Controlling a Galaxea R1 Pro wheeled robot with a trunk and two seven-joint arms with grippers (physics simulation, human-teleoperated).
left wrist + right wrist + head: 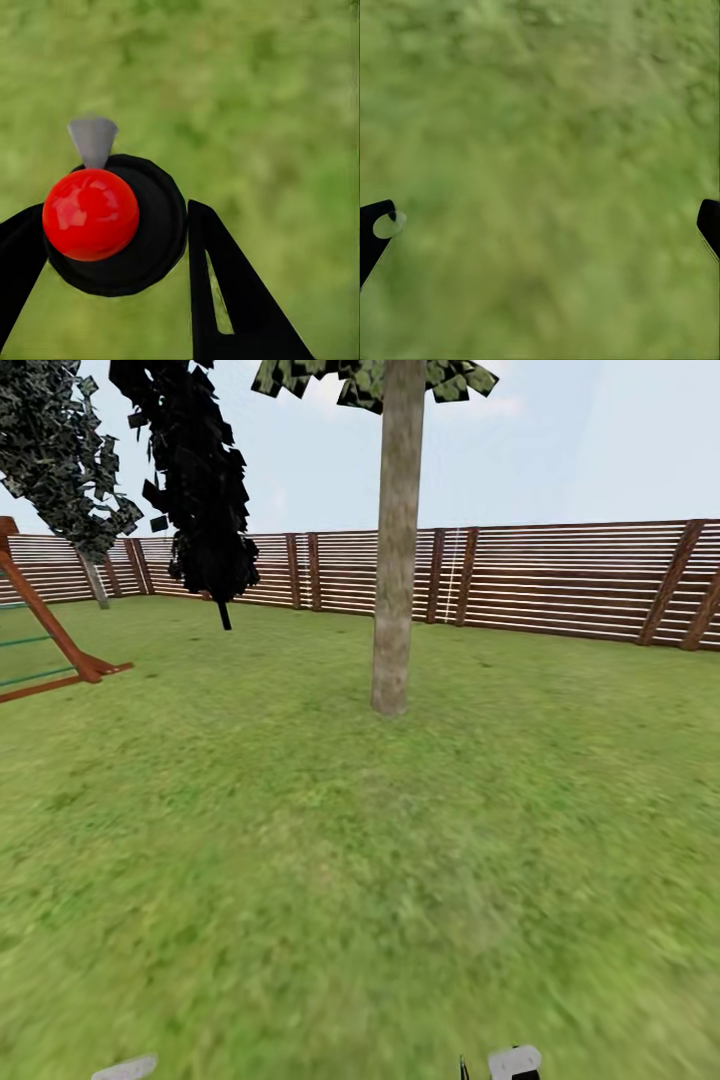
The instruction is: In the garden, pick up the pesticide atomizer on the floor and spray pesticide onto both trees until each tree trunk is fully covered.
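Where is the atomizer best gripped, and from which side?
On the round black body below the red cap, from the sides. The left gripper appears to hold it so: its fingers flank the widest part, leaving the grey nozzle free.

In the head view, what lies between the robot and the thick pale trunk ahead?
Only open grass lawn, as the head view shows; nothing stands on the stretch up to the tree trunk.
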